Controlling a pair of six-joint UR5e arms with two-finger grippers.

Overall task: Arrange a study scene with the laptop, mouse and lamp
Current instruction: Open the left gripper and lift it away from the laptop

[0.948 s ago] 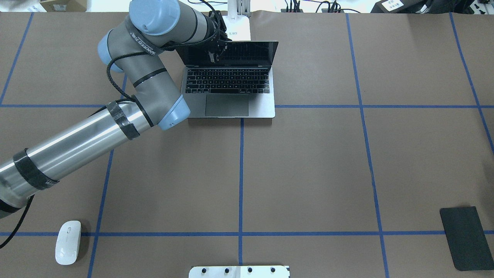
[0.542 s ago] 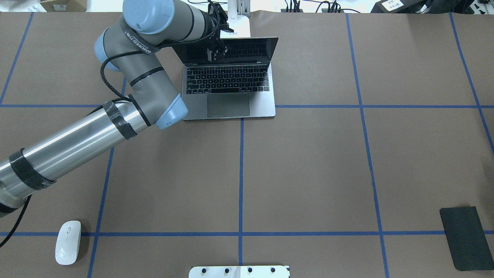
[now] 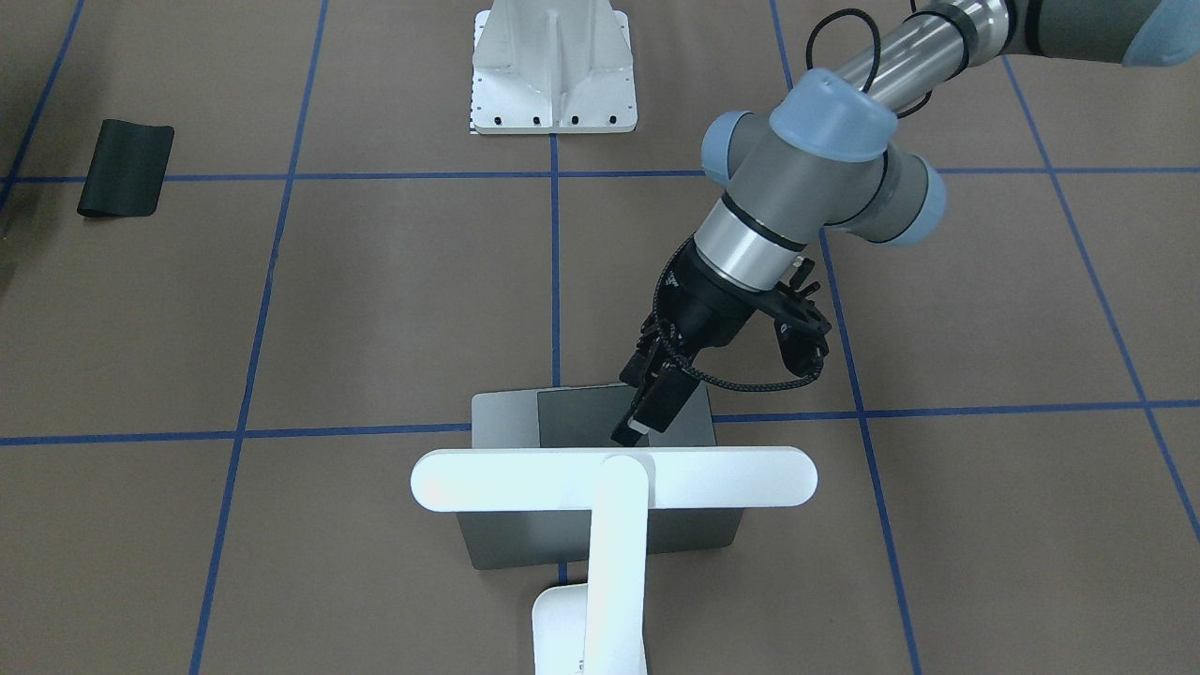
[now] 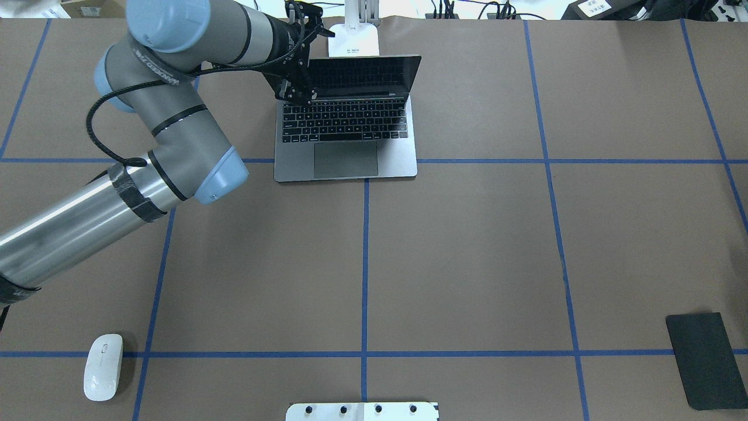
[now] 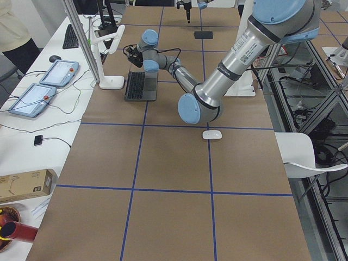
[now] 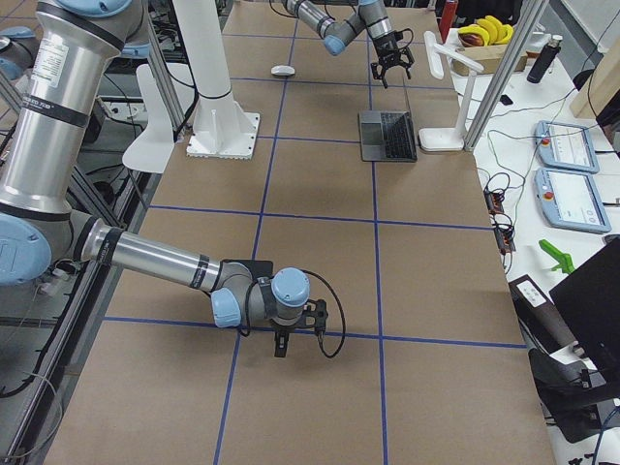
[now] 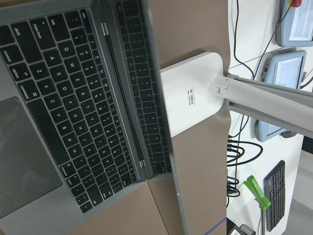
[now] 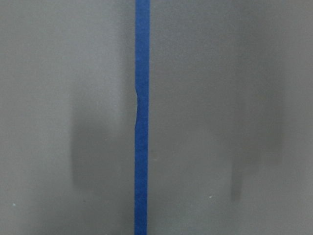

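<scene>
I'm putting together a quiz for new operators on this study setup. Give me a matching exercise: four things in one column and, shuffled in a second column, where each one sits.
Things
1. laptop
2. mouse
3. lamp
4. black mat

Places
A. close to the robot, on its right side
B. farthest from the robot, just behind the raised lid
C. close to the robot, on its left side
D. far middle, lid open, keyboard facing the robot

Pairs: 1-D, 2-C, 3-B, 4-A
</scene>
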